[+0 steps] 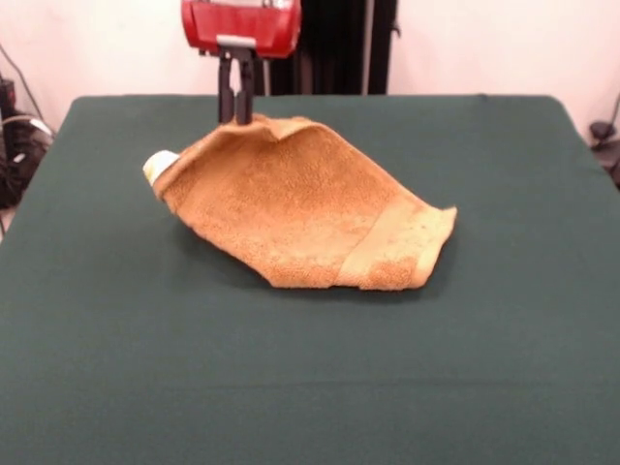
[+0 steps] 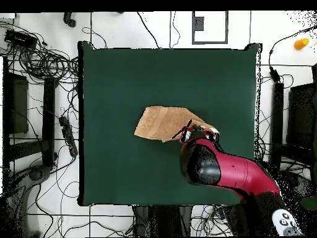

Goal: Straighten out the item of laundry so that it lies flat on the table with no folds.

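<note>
The orange-tan towel (image 1: 291, 203) lies crumpled a little beyond the middle of the dark green table (image 1: 310, 387). Its far edge is lifted into a peak, and the cloth slopes down to the table from there. My gripper (image 1: 236, 114) is shut on that raised edge, hanging at a slight tilt from the red wrist. The white label (image 1: 158, 165) shows at the left end. The smoother band (image 1: 392, 242) lies folded at the right end. In the overhead view the towel (image 2: 162, 122) sits mid-table (image 2: 124, 80), with my red arm (image 2: 213, 166) covering one end.
The black pedestal (image 1: 334, 44) stands behind the table's far edge. Cables and gear (image 1: 19, 145) lie off the left side. In the overhead view, cables (image 2: 43, 59) and dark stands (image 2: 291, 118) ring the table.
</note>
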Available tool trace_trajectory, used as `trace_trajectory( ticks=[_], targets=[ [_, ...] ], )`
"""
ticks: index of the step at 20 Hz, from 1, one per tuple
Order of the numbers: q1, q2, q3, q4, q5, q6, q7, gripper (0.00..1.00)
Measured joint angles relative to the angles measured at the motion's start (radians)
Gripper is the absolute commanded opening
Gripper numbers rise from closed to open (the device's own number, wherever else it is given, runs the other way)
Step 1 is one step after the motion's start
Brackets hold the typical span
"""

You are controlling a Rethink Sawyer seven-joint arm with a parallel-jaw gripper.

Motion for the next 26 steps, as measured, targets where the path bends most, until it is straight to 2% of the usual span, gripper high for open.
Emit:
trace_trajectory(
  ticks=[8, 11, 13, 15, 22, 23, 26],
  targets=[
    [-0.04, -0.042, -0.017, 0.165, -0.113, -0.084, 0.0, 0.0],
    [-0.002, -0.028, -0.091, 0.245, -0.189, -0.198, 0.0, 0.0],
    [0.012, -0.023, -0.112, 0.26, -0.198, -0.226, 0.0, 0.0],
    [0.087, 0.016, -0.202, 0.316, -0.213, -0.359, 0.0, 0.0],
    [0.234, 0.147, -0.33, 0.401, -0.203, -0.622, 0.0, 0.0],
    [0.284, 0.191, -0.352, 0.426, -0.172, -0.684, 0.0, 0.0],
    [0.356, 0.233, -0.349, 0.453, -0.096, -0.716, 0.0, 0.0]
  ],
)
